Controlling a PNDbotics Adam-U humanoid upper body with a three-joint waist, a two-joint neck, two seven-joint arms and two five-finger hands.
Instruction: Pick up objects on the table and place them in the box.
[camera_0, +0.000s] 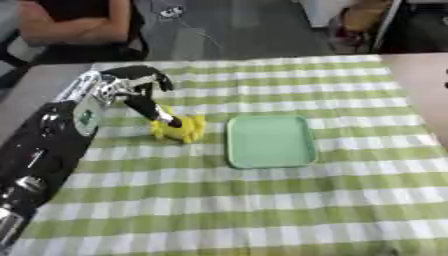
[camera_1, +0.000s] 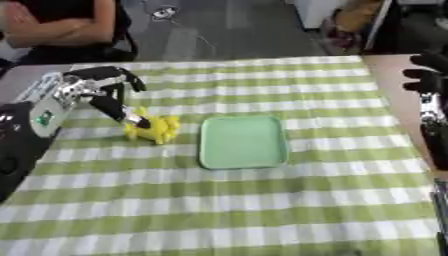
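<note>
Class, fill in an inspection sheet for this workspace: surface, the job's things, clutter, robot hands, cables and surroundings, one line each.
Surface: table covered with a green and white checked cloth.
Job's things: yellow toy lying on the cloth just left of the green tray; the tray holds nothing.
Clutter: nothing seen.
Robot hands: left robot hand over the yellow toy, one finger reaching down to touch it, no grasp visible; right robot hand at the right edge of the right eye view, away from the toy, finger state unclear.
Cables: a cable on the floor beyond the table.
Surroundings: grey floor, a seated person at the far left corner.
</note>
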